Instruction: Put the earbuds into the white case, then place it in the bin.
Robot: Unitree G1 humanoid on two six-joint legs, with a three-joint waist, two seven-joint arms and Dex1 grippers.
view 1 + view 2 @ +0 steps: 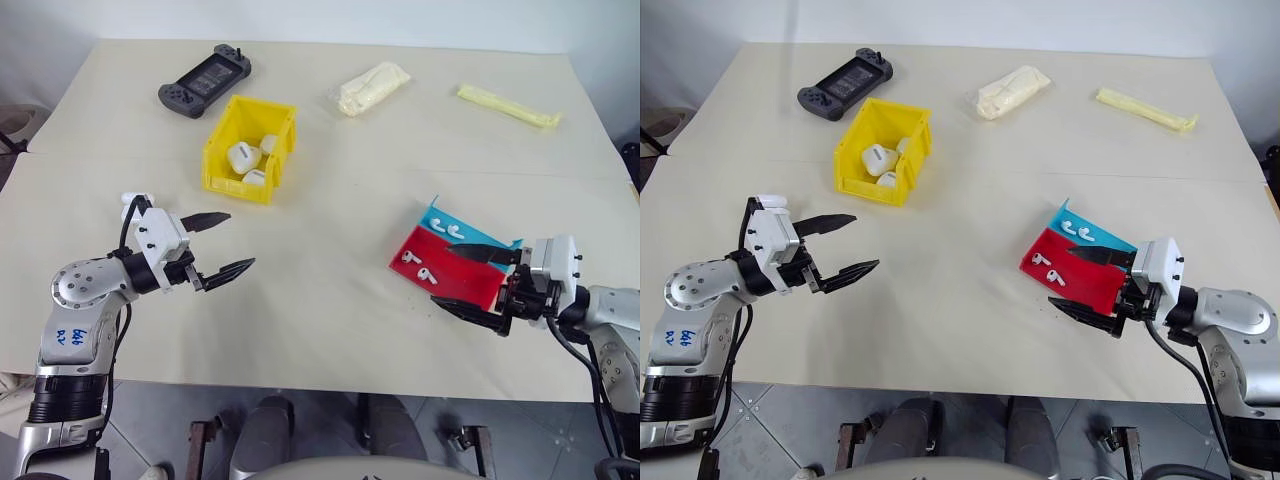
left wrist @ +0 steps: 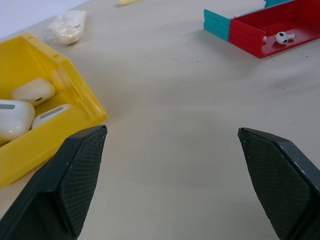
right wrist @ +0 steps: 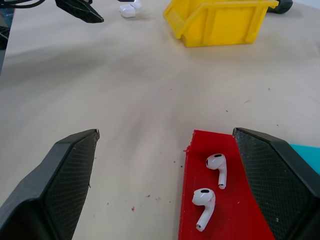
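**Earbuds still wait in the tray**

The job is well under way. Four earbuds (image 1: 420,264) lie in the red and blue tray (image 1: 470,285), at about 4 o'clock on the tabletop (image 1: 330,300). The yellow bin (image 1: 222,165) sits at 11 o'clock with three white cases (image 1: 243,156) inside. The left hand (image 1: 222,246) is spread wide and holds nothing. The right hand (image 1: 470,283) is spread wide too, right by the tray. Still to do: get a case, put earbuds in, drop it in the bin.
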